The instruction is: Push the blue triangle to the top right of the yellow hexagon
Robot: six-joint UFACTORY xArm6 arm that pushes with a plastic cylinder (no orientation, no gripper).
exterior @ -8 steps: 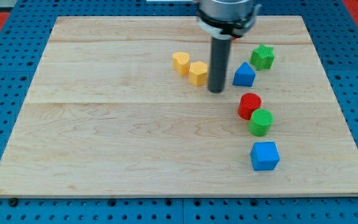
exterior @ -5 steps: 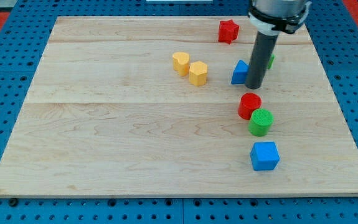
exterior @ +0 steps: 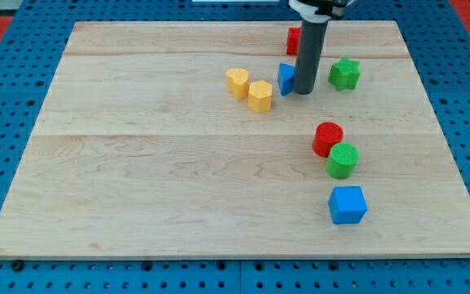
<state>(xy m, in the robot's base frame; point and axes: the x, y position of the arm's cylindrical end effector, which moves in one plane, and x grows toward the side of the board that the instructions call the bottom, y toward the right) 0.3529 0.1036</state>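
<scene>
Blue triangle point(exterior: 285, 77) is sitting near the board's top edge, right of centre, just up and right of the yellow hexagon point(exterior: 260, 95), because my tip point(exterior: 303, 91) is pressing against its right side. You are not seeing any fingers on this rod, so nothing is gripping; it is only pushing. A red block point(exterior: 293, 38) is standing behind the rod toward the top edge, partly hidden. The green star point(exterior: 345, 73) is lying well right of the tip, out of the push line. Judging by this, the triangle is nearly reaching its spot.
</scene>
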